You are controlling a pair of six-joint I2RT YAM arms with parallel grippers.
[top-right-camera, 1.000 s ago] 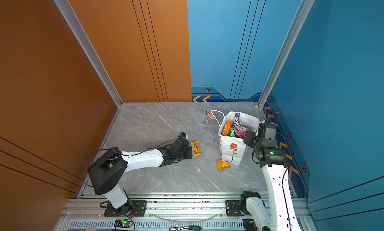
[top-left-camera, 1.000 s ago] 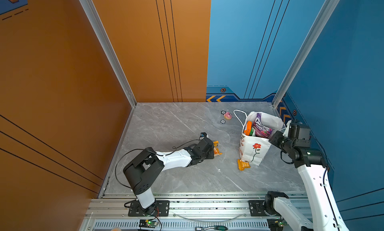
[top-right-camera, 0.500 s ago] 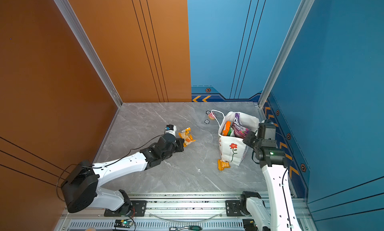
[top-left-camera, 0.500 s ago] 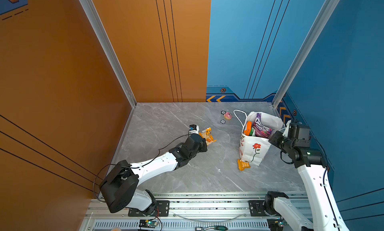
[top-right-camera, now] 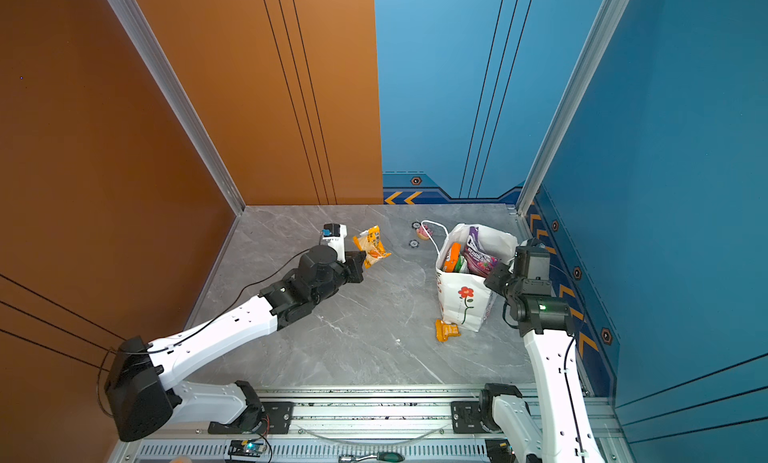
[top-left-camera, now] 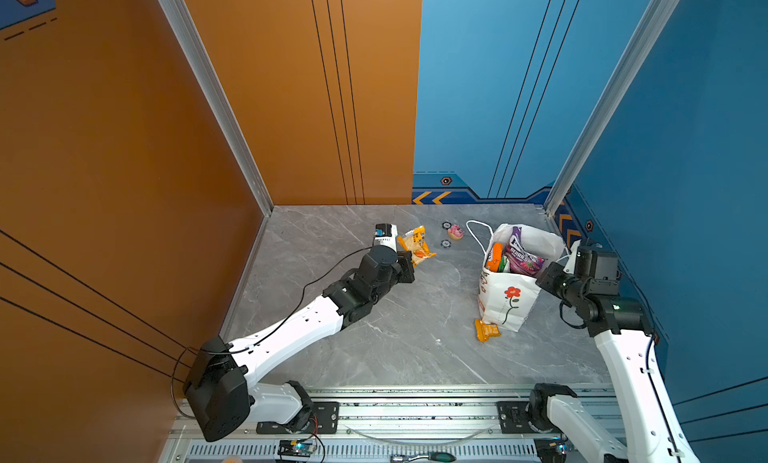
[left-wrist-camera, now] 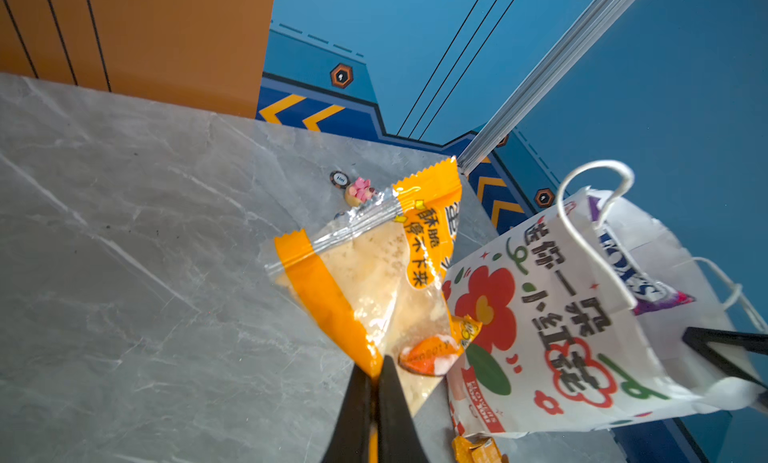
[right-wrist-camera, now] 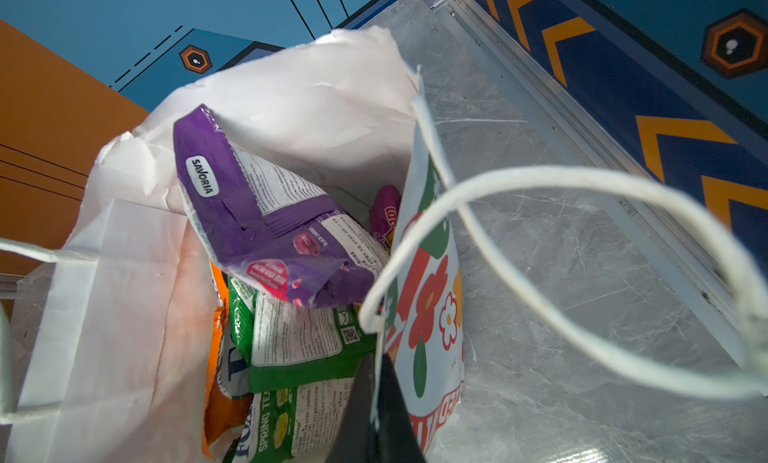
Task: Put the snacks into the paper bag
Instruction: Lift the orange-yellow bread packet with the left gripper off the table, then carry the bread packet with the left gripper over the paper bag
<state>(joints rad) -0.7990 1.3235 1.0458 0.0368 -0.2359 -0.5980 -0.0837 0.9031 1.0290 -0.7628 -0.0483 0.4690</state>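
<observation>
- Two snacks not yet inside the paper bag (top-left-camera: 505, 298): an orange-and-clear packet (top-left-camera: 415, 244) aloft over the far half of the counter (top-left-camera: 374, 348), well apart from the bag, and a small orange packet (top-left-camera: 486, 330) flat on the counter, touching the bag's near foot.
- Pinches the aloft packet by one corner with the left end effector (left-wrist-camera: 376, 367), jaws closed down to the film's thickness; leaves the body sticking out beyond the tips, likely for a clean slide in.
- Clamps the bag's rim, on the side toward the counter's right edge, with the right end effector (right-wrist-camera: 376, 363), closed flat on the paper just beside a cord handle (right-wrist-camera: 519, 177); apparently to hold the mouth spread and the bag upright during loading.
- Bag near the right edge, toward the far right corner, mouth upward.
- Inside already: a purple packet (right-wrist-camera: 249, 215) on top, a green packet (right-wrist-camera: 299, 340) beneath, an orange pouch (top-left-camera: 494, 257) at the side; anything deeper hidden.
- Pink toy figure (top-left-camera: 455, 231) and dark discs (top-left-camera: 446, 225) by the far edge, between held packet and bag: not snacks, no reason to touch.
- Calls next for a carry across to the mouth, clear of the handle loop; risk of slip from so thin a corner hold.
</observation>
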